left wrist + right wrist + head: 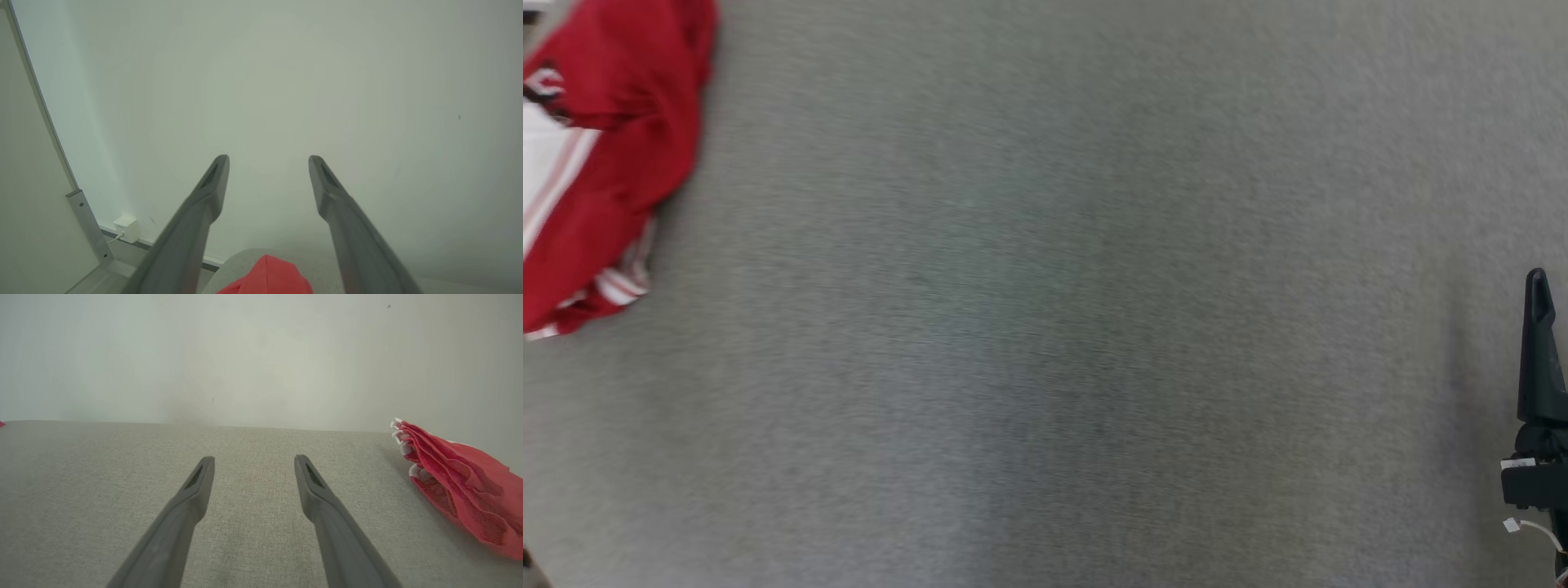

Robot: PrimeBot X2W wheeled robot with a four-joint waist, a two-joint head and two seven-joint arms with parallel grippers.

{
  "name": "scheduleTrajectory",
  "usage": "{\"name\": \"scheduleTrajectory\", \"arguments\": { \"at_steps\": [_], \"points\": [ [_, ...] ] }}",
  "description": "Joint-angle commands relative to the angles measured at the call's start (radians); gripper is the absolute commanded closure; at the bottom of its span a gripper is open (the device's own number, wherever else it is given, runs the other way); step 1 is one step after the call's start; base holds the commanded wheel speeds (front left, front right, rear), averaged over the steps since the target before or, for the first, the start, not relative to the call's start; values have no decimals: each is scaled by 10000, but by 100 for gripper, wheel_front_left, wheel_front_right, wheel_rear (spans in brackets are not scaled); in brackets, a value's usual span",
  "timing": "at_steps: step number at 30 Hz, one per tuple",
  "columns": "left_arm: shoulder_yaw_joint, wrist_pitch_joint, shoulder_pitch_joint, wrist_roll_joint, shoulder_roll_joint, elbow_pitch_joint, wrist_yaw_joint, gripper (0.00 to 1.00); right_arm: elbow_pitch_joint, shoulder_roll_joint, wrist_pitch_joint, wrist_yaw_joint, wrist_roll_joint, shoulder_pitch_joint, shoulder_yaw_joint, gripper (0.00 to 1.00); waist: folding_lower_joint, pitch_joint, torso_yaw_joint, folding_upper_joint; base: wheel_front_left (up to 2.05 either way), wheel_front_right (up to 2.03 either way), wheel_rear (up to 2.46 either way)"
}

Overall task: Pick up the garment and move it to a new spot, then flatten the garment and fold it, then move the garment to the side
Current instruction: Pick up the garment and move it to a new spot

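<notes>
Head view, smeared: red garment point(605, 147) with white stripes and white panel, bunched in a heap on the grey fabric surface point(1045, 327), cut off by the frame edge. It lies well apart from the right tool point(254, 459), far off to that tool's left, with a wide bare stretch of surface between. One dark finger point(1539, 343) of the right tool shows at the lower right of the head view.

Right wrist view: right tool fingers spread wide, nothing between them, low over bare surface. Other red cloth is off to one side of the fingers, not touching; stacked folds and white hems visible.

Left wrist view: left tool point(269, 157) also spread wide and empty, pointing at a pale wall point(286, 81). A red peak of the garment point(265, 277) sits below it, between the finger bases; contact can't be told.

Step, my read: pick-up not yet done. The cloth looks crumpled rather than flattened or neatly folded, and neither tool grips it. Could also be a finished set-aside; the heap's messiness argues against that.

Next move calls for: left tool is the nearer one. It needs to tip down from the wall toward the heap, straddle a raised fold or hem, pinch it, lift, then carry toward the bare middle of the surface in front of the right tool.
</notes>
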Motion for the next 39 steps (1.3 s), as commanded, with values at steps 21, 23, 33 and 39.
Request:
{"name": "scheduleTrajectory", "arguments": {
  "at_steps": [21, 23, 33, 39],
  "points": [
    [-145, 2798, -1013, -149, 1273, 5607, 27, 0, -222, -306, -140, -25, -40, -286, -206, 0, -2, 2154, -2232, -2, 0, 0, 0],
    [-248, 3089, -1023, -138, 1208, 5940, -2, 0, -287, -307, -108, -25, -55, -278, -233, 0, -2, 2169, -2196, -2, 0, 0, 0],
    [-603, 1399, -1420, 139, 1486, 5842, 8, 100, -108, -175, -110, -25, 43, -336, -107, 0, -2, 1777, -1981, -2, 0, 0, 0],
    [-1037, 277, -2016, 343, 1528, 5394, -267, 100, 393, 41, -288, -25, 143, -480, 244, 0, -2, 1045, -1799, -2, 0, 0, 0]
  ]
}}
